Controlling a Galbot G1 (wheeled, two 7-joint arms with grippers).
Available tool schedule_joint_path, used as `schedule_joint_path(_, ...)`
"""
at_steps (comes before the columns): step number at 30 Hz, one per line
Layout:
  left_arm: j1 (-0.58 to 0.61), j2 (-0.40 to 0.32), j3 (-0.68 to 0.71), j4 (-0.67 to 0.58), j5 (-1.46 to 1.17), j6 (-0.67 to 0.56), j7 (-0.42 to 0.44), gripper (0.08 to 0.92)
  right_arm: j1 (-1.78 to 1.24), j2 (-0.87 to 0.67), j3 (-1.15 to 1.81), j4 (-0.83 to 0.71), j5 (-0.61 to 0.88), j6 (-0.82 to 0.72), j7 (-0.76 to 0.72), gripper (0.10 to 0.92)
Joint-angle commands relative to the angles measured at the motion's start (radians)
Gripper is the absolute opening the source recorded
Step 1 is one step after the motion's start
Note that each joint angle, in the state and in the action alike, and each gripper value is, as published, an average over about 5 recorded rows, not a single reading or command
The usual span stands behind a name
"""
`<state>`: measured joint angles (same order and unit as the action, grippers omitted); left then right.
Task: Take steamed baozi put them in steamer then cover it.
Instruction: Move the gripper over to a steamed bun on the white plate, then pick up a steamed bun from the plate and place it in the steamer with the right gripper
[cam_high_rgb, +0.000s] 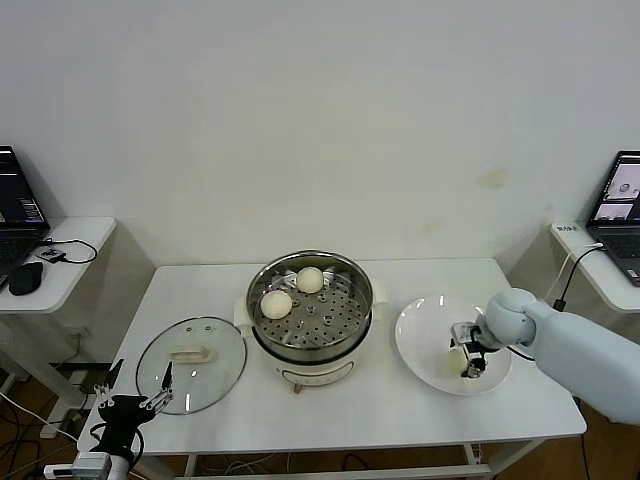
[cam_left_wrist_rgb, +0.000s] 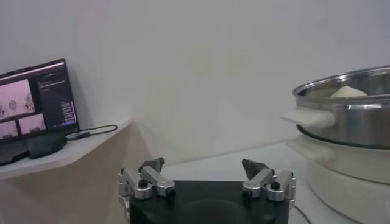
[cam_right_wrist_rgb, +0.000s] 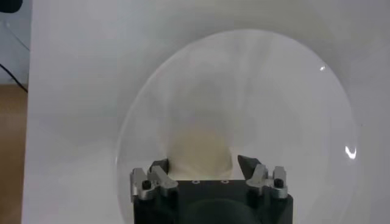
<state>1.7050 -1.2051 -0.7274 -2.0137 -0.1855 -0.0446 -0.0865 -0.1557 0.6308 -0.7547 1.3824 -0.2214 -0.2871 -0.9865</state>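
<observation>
Two steamed baozi (cam_high_rgb: 310, 280) (cam_high_rgb: 276, 303) lie in the steamer (cam_high_rgb: 362, 290) at the table's middle; one shows over the rim as a baozi top (cam_left_wrist_rgb: 348, 92). Another baozi (cam_right_wrist_rgb: 200, 149) rests on the white plate (cam_high_rgb: 420, 335) to the right. My right gripper (cam_high_rgb: 470, 352) (cam_right_wrist_rgb: 203, 163) is down on that plate with a finger on each side of the bun, one touching it and the other a sliver off. The cover (cam_high_rgb: 215, 345) lies flat on the table left of the steamer. My left gripper (cam_high_rgb: 135, 400) (cam_left_wrist_rgb: 204, 165) hangs open and empty off the table's front left corner.
A side table at the left carries a laptop (cam_high_rgb: 15, 215) and a mouse (cam_high_rgb: 25, 277). Another laptop (cam_high_rgb: 620, 200) stands on a shelf at the right. The steamer's cream pot base (cam_high_rgb: 315, 372) has a control panel facing me.
</observation>
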Motion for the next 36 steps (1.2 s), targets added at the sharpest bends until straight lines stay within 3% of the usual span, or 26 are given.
schedule_joint_path(1,-0.002,0.0,0.001,-0.003,0.0,0.001,0.0,0.823,0.029,-0.002,0.007,0.01,0.022,-0.009,-0.016,0.666)
schedule_joint_path(17,-0.004,0.016,0.0,-0.021,-0.008,0.001,0.0,0.823,0.532,-0.072,-0.158,0.112,0.275,-0.035,-0.095,0.645)
schedule_joint_path(25,-0.006,0.017,0.001,-0.022,-0.007,-0.001,0.0,0.823,0.778,0.096,-0.32,0.105,0.4,-0.05,-0.054,0.645)
schedule_joint_path(36,-0.002,0.01,-0.02,-0.025,-0.011,-0.001,0.0,0.823,0.761,0.383,-0.373,0.096,0.489,-0.059,0.013,0.645)
